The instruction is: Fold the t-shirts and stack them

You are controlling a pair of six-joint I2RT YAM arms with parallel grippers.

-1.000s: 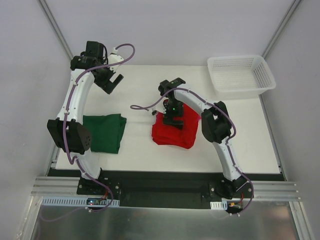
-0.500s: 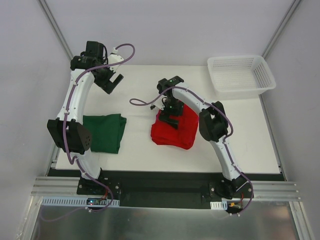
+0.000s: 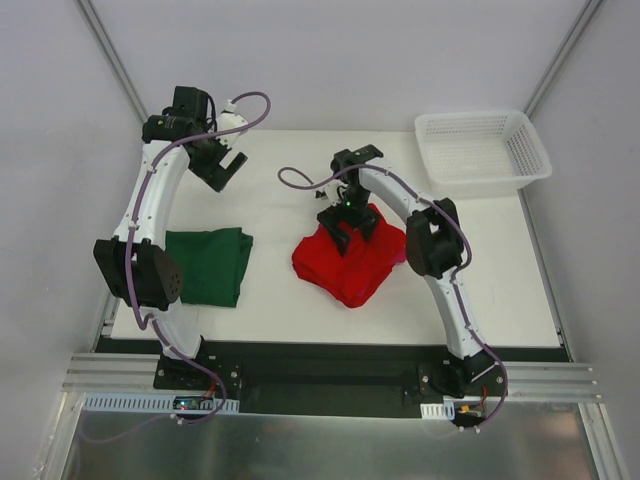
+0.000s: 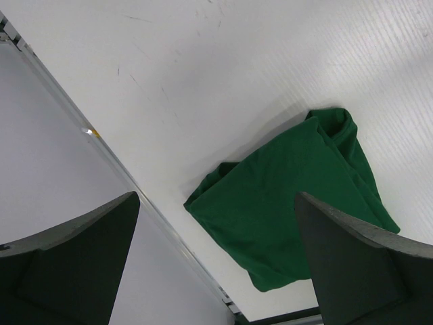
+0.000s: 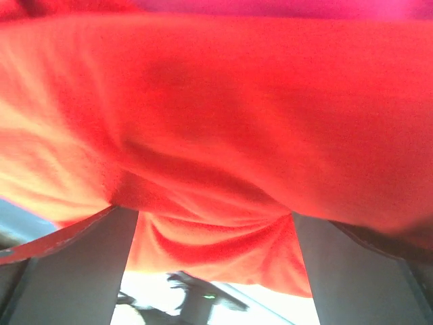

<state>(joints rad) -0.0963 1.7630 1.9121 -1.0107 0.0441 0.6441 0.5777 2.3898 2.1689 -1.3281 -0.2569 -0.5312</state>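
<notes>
On the far left, the left gripper (image 3: 226, 170) hangs in the air above the far left corner of the table (image 3: 280, 300). Its fingers (image 4: 74, 264) are spread wide, with nothing between them. Its wrist camera looks down past both fingers onto the dark green t-shirt (image 3: 215, 265).

We see that green t-shirt lying on the left side of the table, close to the left edge and nearer to us than the gripper. It is folded into a rough rectangle (a little rumpled at one corner in the wrist view), and the gripper is well apart from it.

Further right, around the middle of the table, lies the bright red t-shirt (image 3: 350, 275). It is a loosely folded bundle, set at an angle, with one corner pointing toward the near edge. It is apart from the green one, with bare table between them.

The right gripper (image 3: 350, 228) is down on the far part of the red t-shirt. In its wrist view the fingers (image 5: 81, 271) stand wide apart and red cloth bunches up in the gap between them, filling nearly the whole view. We cannot tell whether the cloth is lifted off the table there.

At the far right corner sits a white mesh basket (image 3: 528, 150), well apart from both shirts.
</notes>
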